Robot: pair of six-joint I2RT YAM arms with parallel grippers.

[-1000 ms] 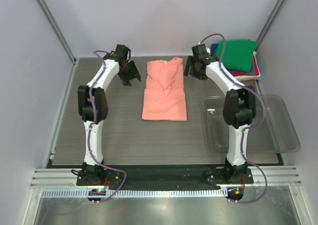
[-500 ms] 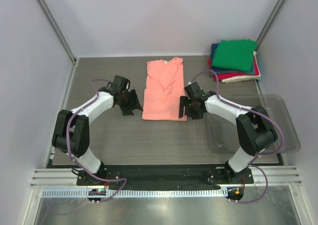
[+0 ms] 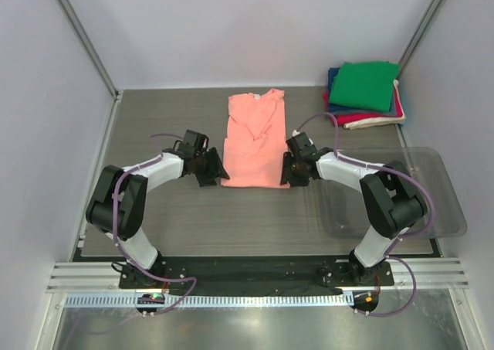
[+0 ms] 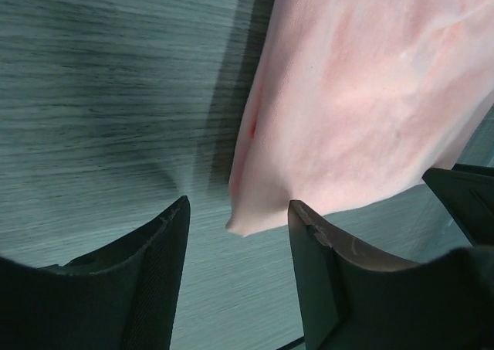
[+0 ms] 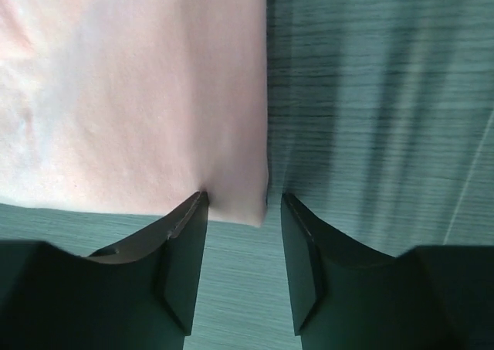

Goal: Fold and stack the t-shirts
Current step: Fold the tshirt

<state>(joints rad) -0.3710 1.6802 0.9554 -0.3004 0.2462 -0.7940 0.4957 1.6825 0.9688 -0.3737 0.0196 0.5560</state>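
Note:
A salmon-pink t-shirt [image 3: 255, 137] lies lengthwise on the grey table, sides folded in, hem toward the arms. My left gripper [image 3: 215, 172] is open at the shirt's near left corner; in the left wrist view that corner [image 4: 251, 219] sits between the fingers [image 4: 316, 242], the gripper's own point being [image 4: 238, 211]. My right gripper [image 3: 287, 174] is open at the near right corner; in the right wrist view the corner [image 5: 247, 203] lies between the jaws of the gripper [image 5: 244, 202], left finger [image 5: 189, 219] touching the cloth. A stack of folded shirts, green on top [image 3: 365, 85], sits at the back right.
A clear plastic tray [image 3: 440, 199] stands on the right of the table beside the right arm. The stack holds navy, red and cream layers under the green one. White walls close in the back and sides.
Both arms have swung from the shirt's collar end down to its hem. In the last half second each gripper closed in on its near corner.

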